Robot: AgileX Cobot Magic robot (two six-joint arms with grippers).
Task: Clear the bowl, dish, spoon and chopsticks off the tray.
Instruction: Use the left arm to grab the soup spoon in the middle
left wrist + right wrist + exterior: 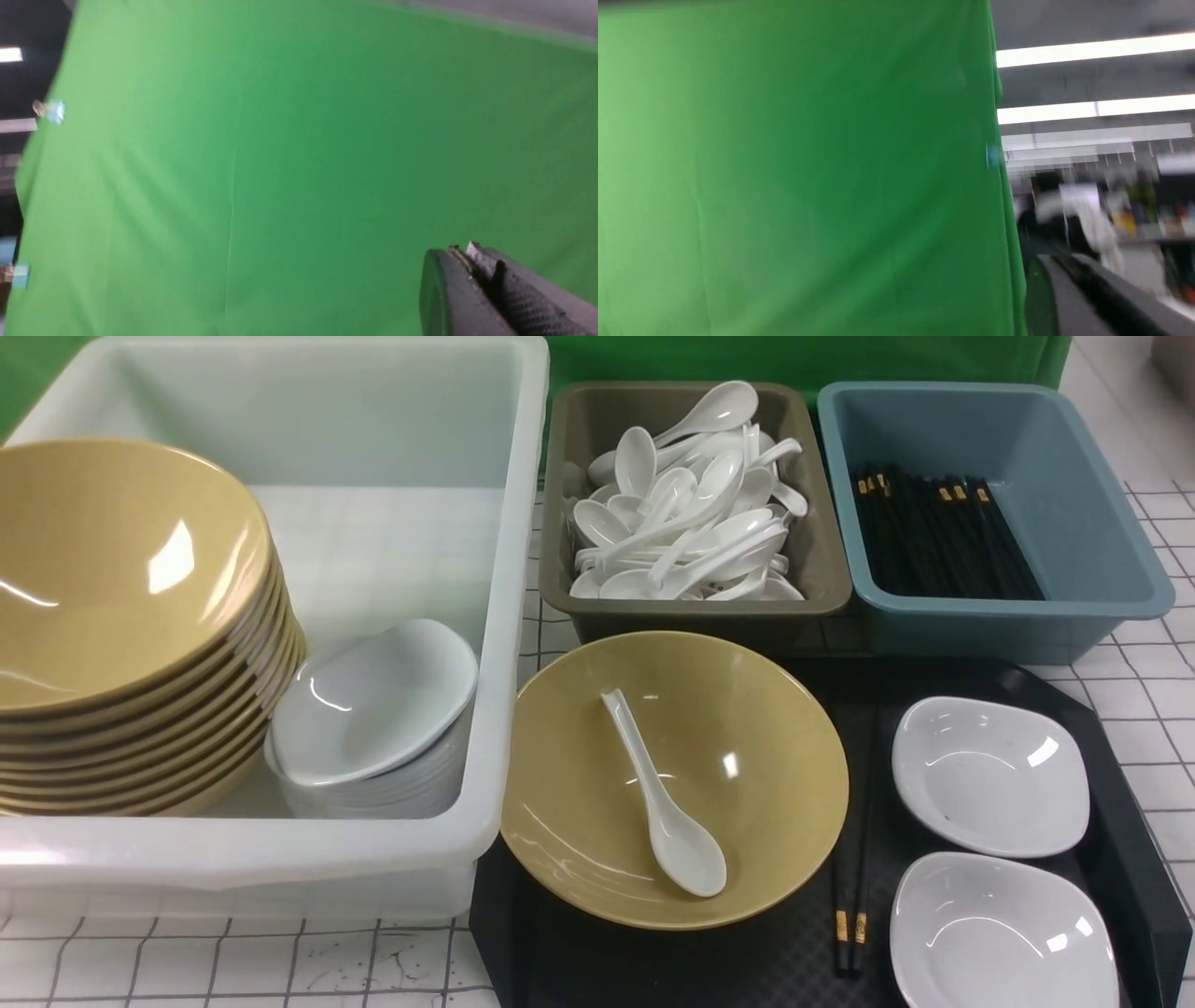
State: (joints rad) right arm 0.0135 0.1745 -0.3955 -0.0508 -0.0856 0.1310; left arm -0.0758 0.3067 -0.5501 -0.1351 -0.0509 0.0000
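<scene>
In the front view the black tray (1125, 821) lies at the front right. On it stands the mustard-yellow bowl (747, 747) with the white spoon (665, 798) lying inside. The black chopsticks (851, 859) lie beside the bowl. Two small white dishes (990, 775) (1004, 933) sit on the tray's right side. Neither gripper shows in the front view. My left gripper (462, 254) is shut and empty, facing a green backdrop. My right gripper (1057, 261) is shut and empty, also facing the backdrop; its view is blurred.
A large white tub (392, 523) at the left holds a stack of yellow bowls (121, 625) and stacked white dishes (373, 709). A brown tub (579, 429) holds several spoons. A blue tub (1083, 504) holds several chopsticks. The table has a white grid cloth (1158, 709).
</scene>
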